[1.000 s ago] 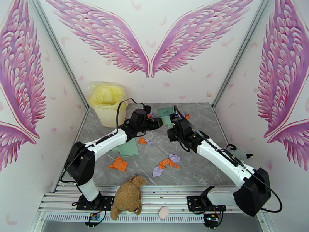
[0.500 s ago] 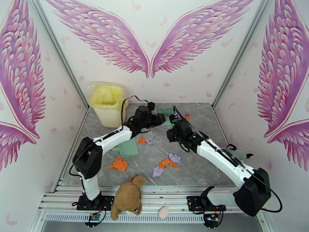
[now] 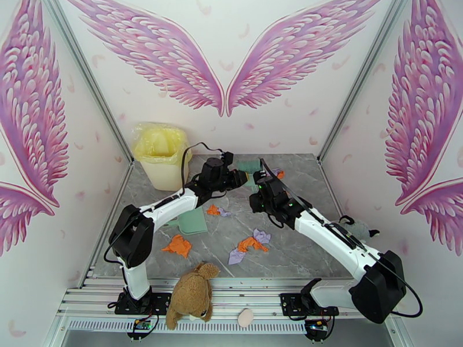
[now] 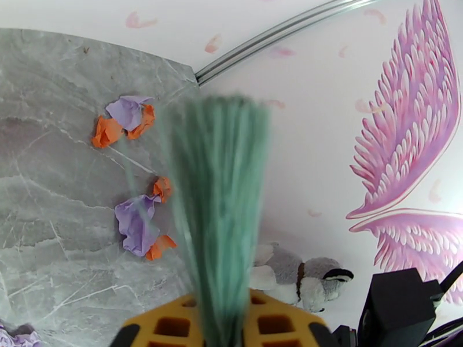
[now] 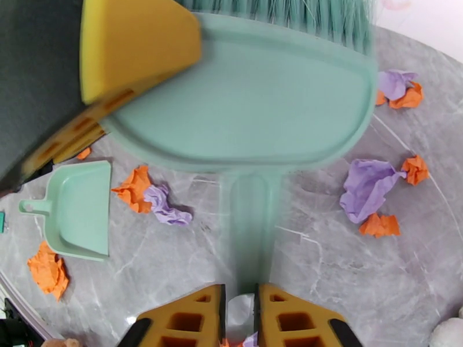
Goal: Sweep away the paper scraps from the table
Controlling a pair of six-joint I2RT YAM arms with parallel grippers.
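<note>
**Brush held at both ends, far centre of the table.**
Left gripper pinches the bristle end, right gripper the handle; paper scraps lie scattered near and far of them.

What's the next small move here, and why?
Probably loosen the right gripper: it pinches the brush handle while the left gripper is clamped on the bristles, and scraps lie unswept. One grip must give before the brush can be reset.
</note>
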